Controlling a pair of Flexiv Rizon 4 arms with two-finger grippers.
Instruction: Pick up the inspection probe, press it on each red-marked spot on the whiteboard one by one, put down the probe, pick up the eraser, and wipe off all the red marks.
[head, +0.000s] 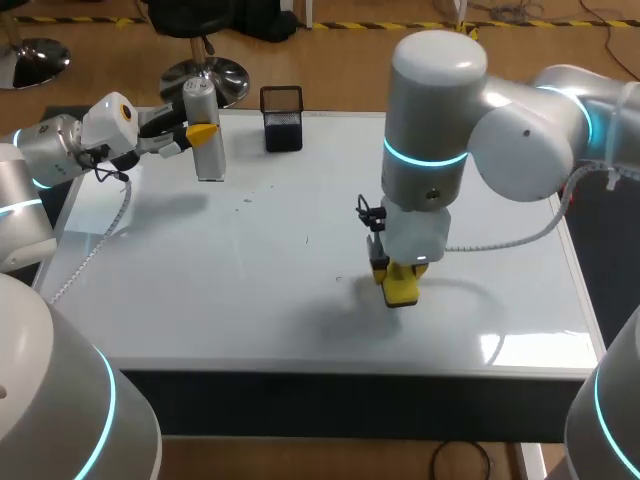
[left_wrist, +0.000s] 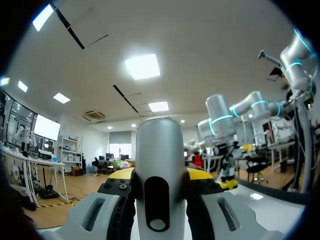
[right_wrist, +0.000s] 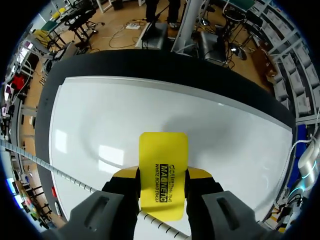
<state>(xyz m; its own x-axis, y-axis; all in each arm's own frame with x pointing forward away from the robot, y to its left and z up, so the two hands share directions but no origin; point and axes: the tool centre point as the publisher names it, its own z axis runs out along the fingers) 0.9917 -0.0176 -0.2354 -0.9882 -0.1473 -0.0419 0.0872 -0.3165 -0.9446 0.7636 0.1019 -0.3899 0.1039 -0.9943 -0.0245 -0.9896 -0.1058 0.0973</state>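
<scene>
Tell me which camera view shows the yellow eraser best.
The right wrist view: the eraser fills the space between the right gripper's fingers, its broad face plain. The head view shows only a small part below that gripper. The left wrist view shows a far yellow speck at most.

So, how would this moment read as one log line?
left claw: shut on probe, upright | right claw: shut on eraser, above board | board: no red marks seen
</scene>
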